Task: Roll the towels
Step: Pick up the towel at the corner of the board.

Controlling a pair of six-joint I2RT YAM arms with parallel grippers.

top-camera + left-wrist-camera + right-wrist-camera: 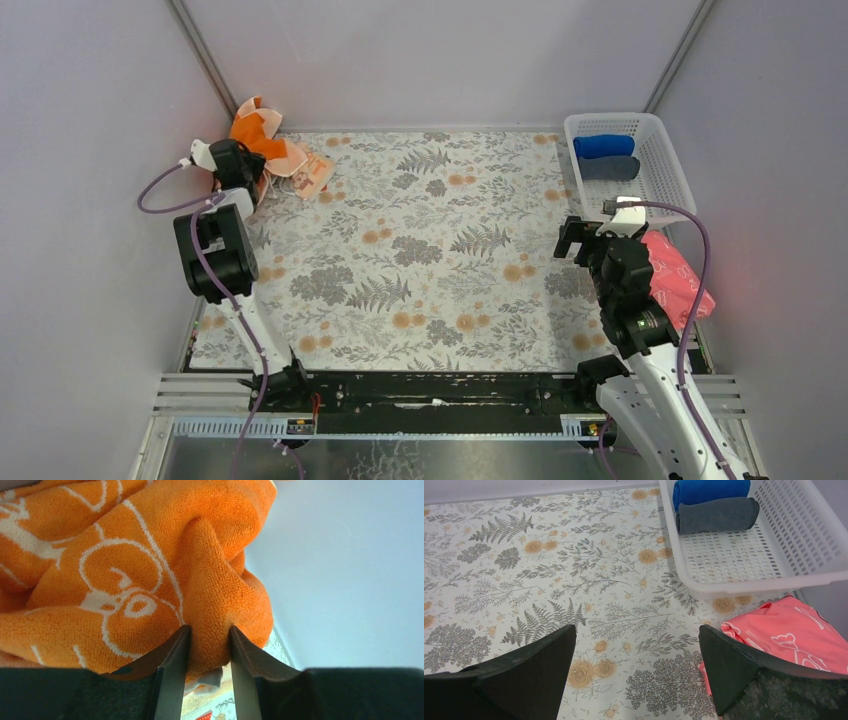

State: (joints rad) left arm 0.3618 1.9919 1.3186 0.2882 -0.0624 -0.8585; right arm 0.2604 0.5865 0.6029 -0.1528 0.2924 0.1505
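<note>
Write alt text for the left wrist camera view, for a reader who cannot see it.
A fold of an orange towel with white line drawings is pinched between the two dark fingers of the left end effector. A pale wall shows at the right.

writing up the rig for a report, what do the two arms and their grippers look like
The left arm and right arm look alike: chunky black joint housings on white links, each with a loose purple cable. The left gripper and right gripper each carry two dark wedge-shaped fingers tapering to narrow tips.
</note>
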